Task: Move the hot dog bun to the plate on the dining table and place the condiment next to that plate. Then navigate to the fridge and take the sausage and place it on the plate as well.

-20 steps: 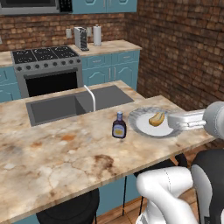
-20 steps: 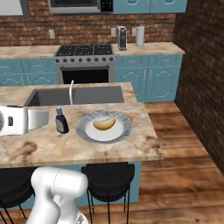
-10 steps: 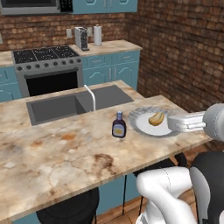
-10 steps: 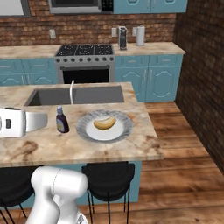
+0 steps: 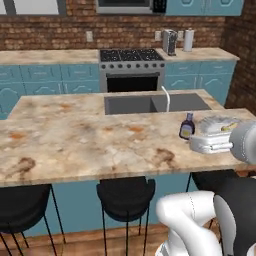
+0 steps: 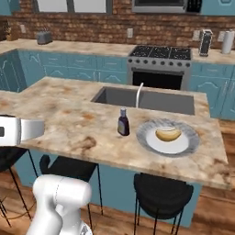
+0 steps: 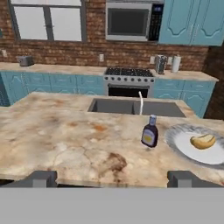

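The hot dog bun (image 6: 168, 134) lies in the white centre of the plate (image 6: 148, 130), which sits on the bench (image 6: 73, 121) near its right end, just in front of the inset sink (image 6: 151, 99) and its thin faucet (image 6: 138, 95). The condiment (image 6: 123, 122) stands upright on the bench just beside the plate's left rim, close to but apart from it. The end effector (image 7: 113, 177) has its fingers spread wide with nothing between them, held off the bench's front edge and looking across the marbled top toward the bottle and plate. Black stools (image 5: 125, 192) stand under the front edge.
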Available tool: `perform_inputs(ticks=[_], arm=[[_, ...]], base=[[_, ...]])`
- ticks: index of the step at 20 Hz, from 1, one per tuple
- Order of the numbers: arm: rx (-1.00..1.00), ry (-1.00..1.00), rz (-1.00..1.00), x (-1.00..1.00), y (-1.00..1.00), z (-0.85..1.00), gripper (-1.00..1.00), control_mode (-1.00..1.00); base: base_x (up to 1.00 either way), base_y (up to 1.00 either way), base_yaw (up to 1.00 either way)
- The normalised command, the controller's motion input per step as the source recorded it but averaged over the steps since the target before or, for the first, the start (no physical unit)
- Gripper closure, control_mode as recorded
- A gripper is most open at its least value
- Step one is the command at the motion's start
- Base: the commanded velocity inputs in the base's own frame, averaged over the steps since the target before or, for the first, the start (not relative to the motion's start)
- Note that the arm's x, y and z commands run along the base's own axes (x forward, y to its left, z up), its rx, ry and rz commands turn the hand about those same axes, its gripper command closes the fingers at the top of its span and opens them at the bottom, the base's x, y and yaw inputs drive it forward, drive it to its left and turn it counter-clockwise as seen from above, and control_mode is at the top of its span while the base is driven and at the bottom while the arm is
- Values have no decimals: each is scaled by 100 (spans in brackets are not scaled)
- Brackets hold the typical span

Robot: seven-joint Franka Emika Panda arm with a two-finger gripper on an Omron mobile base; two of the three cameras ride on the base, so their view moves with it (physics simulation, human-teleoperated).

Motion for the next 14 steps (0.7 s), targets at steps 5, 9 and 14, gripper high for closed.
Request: perform_inputs(ticks=[5,9,14], arm=[[0,0,0,0,0,0,-100,100],[0,0,0,0,0,0,-100,100],[0,0,0,0,0,0,-100,100]], base=[[-11,72,68],[-5,72,66],[-1,72,62]])
